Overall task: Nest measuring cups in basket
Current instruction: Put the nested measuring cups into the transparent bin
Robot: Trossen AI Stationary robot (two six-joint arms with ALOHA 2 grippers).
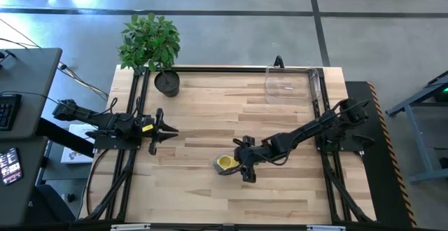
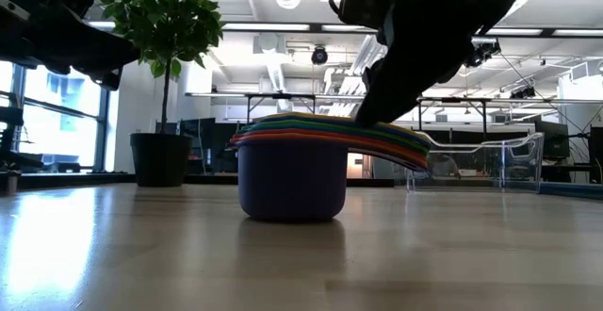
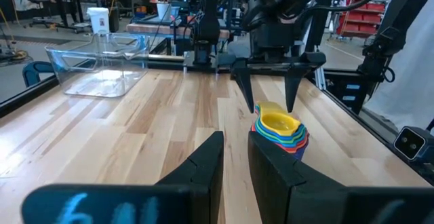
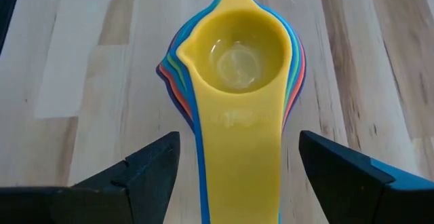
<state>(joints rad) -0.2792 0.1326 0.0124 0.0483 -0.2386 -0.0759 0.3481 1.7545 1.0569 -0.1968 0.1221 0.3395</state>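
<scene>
- We see a pale wooden table (image 1: pixel 210 119) with plank grain, framed by black rails; around it a grey concrete floor, and in the low view an open workshop with ceiling lights, benches and windows on one side
- At the far left corner of the table stands a black plant pot (image 1: pixel 167 83) holding a leafy green plant (image 1: pixel 150 40)
- The basket (image 1: pixel 288 85), clear plastic, sits at the far right of the table near the rail; we can make out nothing inside it
- The measuring cups (image 1: pixel 225 163) stand nested in one stack on the bare wood near the middle front of the table, well apart from the basket; the yellow cup (image 4: pixel 236 61) lies on top, the purple cup (image 2: pixel 290 188) at the bottom carries the rest, and their handles fan out together toward the right arm
- The right gripper (image 1: pixel 246 162) hovers at the stack, its fingers spread wide on either side of the handles, touching neither side as far as the right wrist view shows
- The left gripper (image 1: pixel 168 130) waits over the left part of the table, its fingers drawn close with a narrow gap between them, holding nothing
- We find no writing that we can read; a small white label-like sheet far behind the table is too small to tell
</scene>
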